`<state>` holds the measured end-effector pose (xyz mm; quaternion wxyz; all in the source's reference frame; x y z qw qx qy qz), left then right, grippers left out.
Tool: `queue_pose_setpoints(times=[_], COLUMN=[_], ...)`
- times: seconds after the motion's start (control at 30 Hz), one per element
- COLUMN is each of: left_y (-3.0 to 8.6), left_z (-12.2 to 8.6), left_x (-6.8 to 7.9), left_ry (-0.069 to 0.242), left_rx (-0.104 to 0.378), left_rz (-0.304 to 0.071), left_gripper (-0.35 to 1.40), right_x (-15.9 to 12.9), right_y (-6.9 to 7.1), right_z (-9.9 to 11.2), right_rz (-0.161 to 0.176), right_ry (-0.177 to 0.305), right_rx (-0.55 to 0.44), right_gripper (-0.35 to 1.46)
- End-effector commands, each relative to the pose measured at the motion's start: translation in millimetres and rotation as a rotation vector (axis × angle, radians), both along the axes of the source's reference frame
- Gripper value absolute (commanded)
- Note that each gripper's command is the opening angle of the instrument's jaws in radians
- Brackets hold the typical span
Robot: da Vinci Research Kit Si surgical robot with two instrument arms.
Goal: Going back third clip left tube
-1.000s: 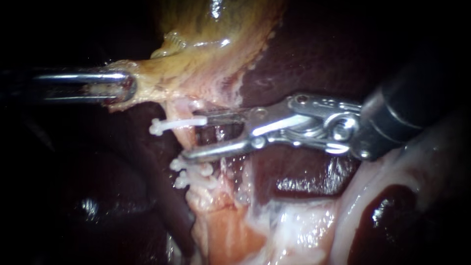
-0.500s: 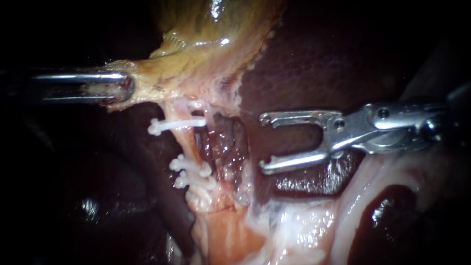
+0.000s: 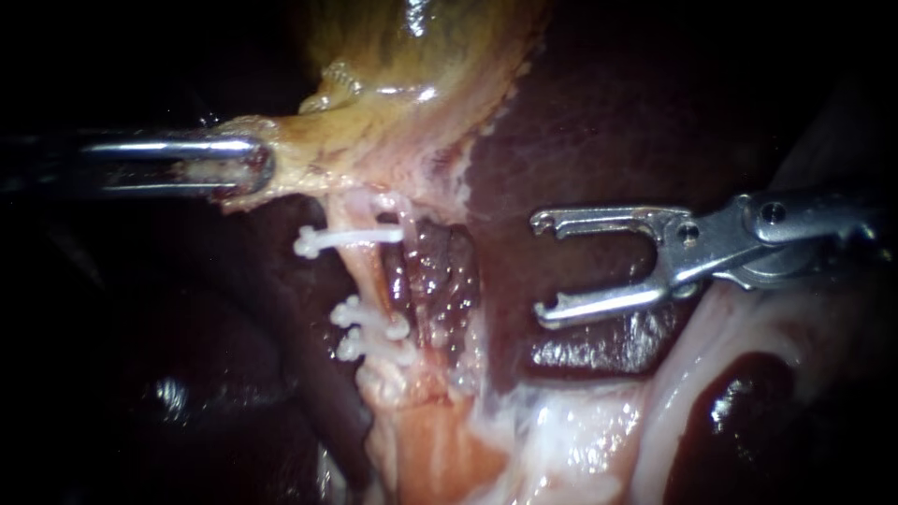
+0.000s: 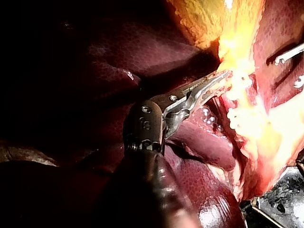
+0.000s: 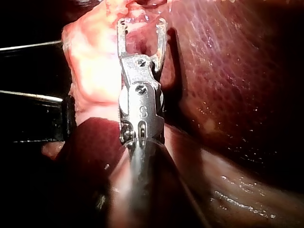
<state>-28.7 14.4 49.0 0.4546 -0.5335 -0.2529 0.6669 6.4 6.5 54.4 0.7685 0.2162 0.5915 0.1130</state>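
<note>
Two thin instruments show over the wet tissue. The left instrument (image 3: 251, 168) comes in from the left side. Its jaws are pressed together on the edge of the yellow gallbladder (image 3: 412, 103) and pinch it from both sides. From the left wrist view, the same jaws bite into that pale yellow edge and no gap shows between them.

The right instrument (image 3: 543, 268) comes in from the right side. Its jaws are spread wide, like a fork with two prongs, and there is a big gap between them. Nothing is held in that gap. Only the dark red liver (image 3: 599, 122) shows behind it. Each jaw has a small hooked tip. In the right wrist view the two jaws stand far apart too, with pale tissue just ahead of them.

Three white clips sit on the pale tube (image 3: 360, 281), which runs down from under the gallbladder. The top clip (image 3: 341, 238) lies across the tube just below the gallbladder, and its knobby end pokes out to the left. The middle clip (image 3: 367, 320) and the bottom clip (image 3: 360, 348) sit lower down, very close to each other. A bare bit of tube shows between the top clip and those two. The open jaws are off to the right of the tube and touch no clip.
</note>
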Motion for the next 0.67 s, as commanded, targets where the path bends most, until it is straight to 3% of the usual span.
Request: queue_pose_setpoints(times=[0.03, 0.33, 0.67], left_y=[0.0, -0.6, -0.8], left_z=[0.3, 2.9, 3.0], left_x=[-0.3, -3.1, -3.2], left_ry=[0.002, 0.001, 0.000], left_rx=[-0.001, -0.012, -0.013], left_rz=[-0.002, 0.000, 0.002], left_gripper=[-0.35, -0.35, -0.35], right_x=[0.0, 0.0, 0.2], right_y=[0.0, -0.1, -0.3], right_z=[0.0, -0.2, -0.5], right_rz=[0.001, 0.002, -0.007], right_ry=[0.000, -0.001, 0.005], right_rx=[0.000, -0.001, 0.002], right_gripper=[0.50, 0.50, 0.50])
